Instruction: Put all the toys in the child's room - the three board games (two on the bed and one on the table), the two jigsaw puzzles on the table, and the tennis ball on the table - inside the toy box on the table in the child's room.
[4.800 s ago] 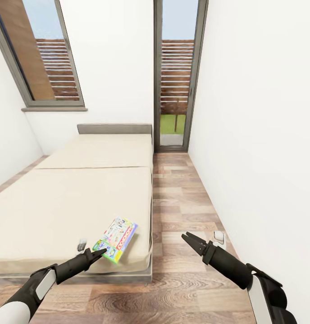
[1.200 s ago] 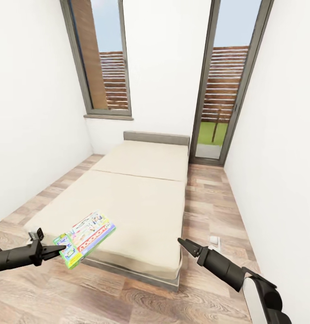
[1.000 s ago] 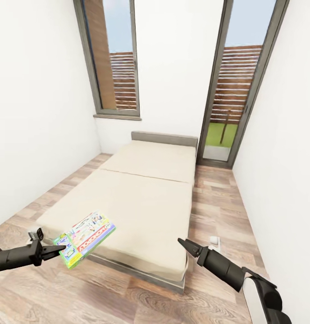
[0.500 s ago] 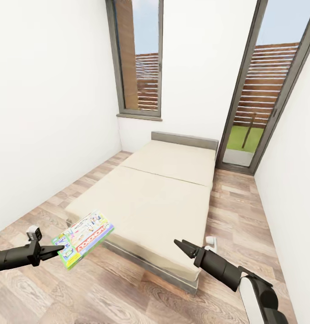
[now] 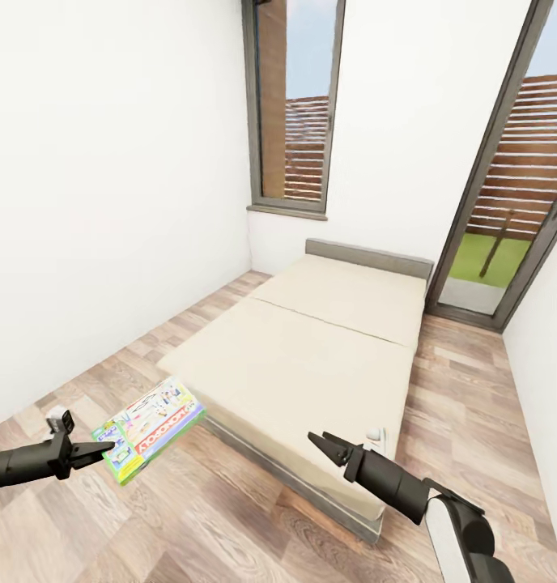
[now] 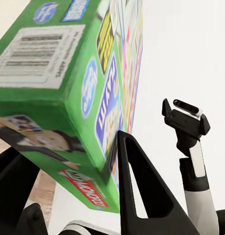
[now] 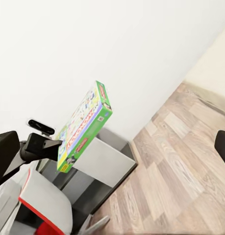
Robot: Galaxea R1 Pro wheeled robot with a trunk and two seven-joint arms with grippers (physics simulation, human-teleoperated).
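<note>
Item: Monopoly board game [image 5: 151,427], flat printed box, carried clear of the bed [image 5: 311,364] over the plank floor [image 5: 230,518].

Hold: left gripper [image 5: 104,446] clamped on one short end; the box juts out beyond the fingertips, cantilevered.

Handling, judged: light, stiff card with a smooth finish; an end grip may let it droop or pivot, so a deeper bite is safer.

Right gripper [image 5: 321,444]: empty, fingers wide open.

Left wrist view: green box edge [image 6: 73,98] between the fingers [image 6: 141,186].

Right wrist view: box [image 7: 85,125] tilted on edge.
</note>
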